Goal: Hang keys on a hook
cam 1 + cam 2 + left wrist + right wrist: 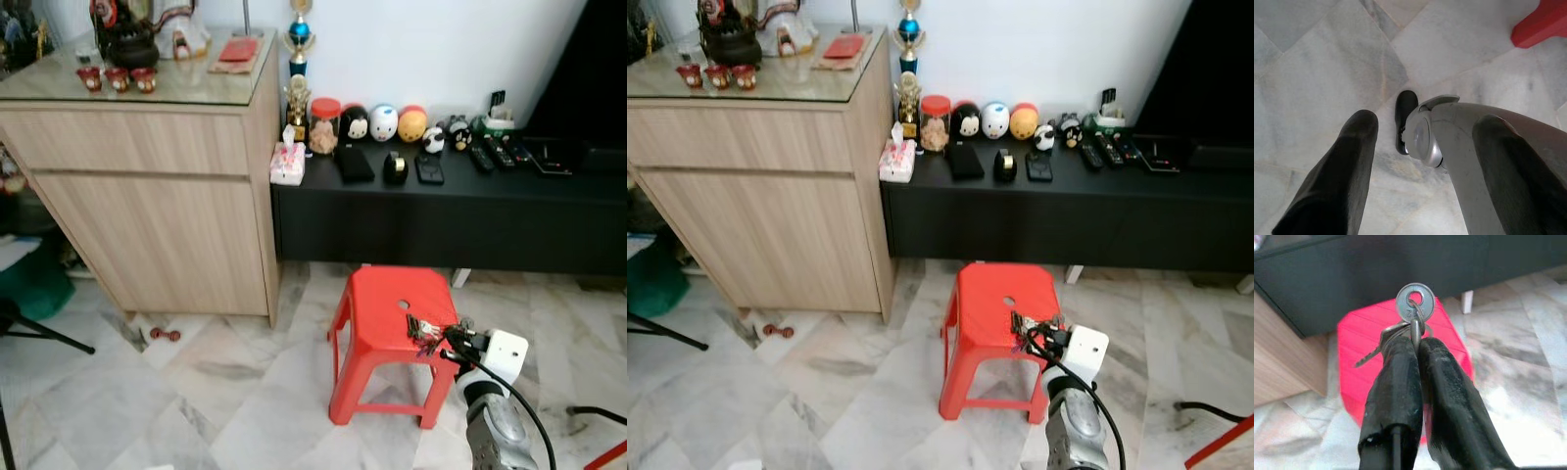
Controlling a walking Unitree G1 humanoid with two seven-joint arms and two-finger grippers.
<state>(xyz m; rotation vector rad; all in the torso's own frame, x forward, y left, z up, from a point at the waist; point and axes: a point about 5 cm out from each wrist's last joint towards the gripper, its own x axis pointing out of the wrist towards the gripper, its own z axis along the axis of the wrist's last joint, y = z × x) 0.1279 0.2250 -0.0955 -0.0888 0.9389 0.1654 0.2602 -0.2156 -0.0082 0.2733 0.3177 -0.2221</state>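
My right gripper [1414, 345] is shut on a bunch of keys [1411, 308]; a round silver key head sticks up past the fingertips and another key points sideways. In the head views the keys [427, 332] hang just over the right part of the red plastic stool [382, 304], with my right gripper [448, 340] and its white wrist block at the stool's right edge. My left gripper [1425, 142] hangs low over the marble floor, its two black fingers [1342, 181] spread apart with nothing between them.
A wooden cabinet [147, 186] with a glass top stands at the left. A long black low console [451, 211] along the white wall carries toy figures, a jar, remotes and a tissue box. A small red object [164, 335] lies on the floor.
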